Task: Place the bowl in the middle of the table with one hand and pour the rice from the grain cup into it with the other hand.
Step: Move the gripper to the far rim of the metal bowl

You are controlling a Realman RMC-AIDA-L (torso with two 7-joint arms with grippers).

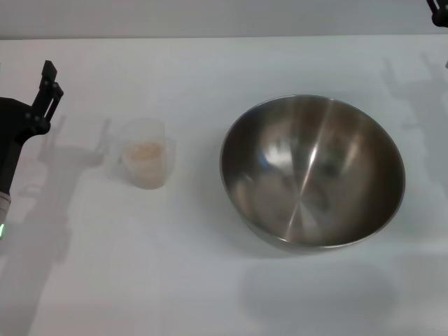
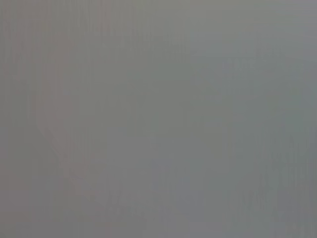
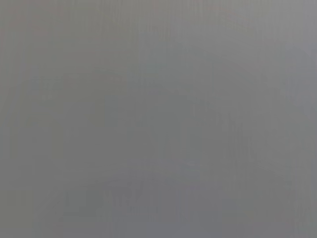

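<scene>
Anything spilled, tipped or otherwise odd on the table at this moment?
Nothing stands out. The cup stands upright with the rice inside and no loose grains visible on the table. The bowl sits upright and empty. The left gripper is at the left edge, the right gripper at the far right corner.

No legible text, label, brand, number or sign on the bowl (image 1: pixel 313 171), the grain cup (image 1: pixel 145 154) or the table (image 1: pixel 210 280).

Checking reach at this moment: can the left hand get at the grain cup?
Probably yes. The left hand sits at the table's left edge, with only bare tabletop between it and the grain cup.
</scene>
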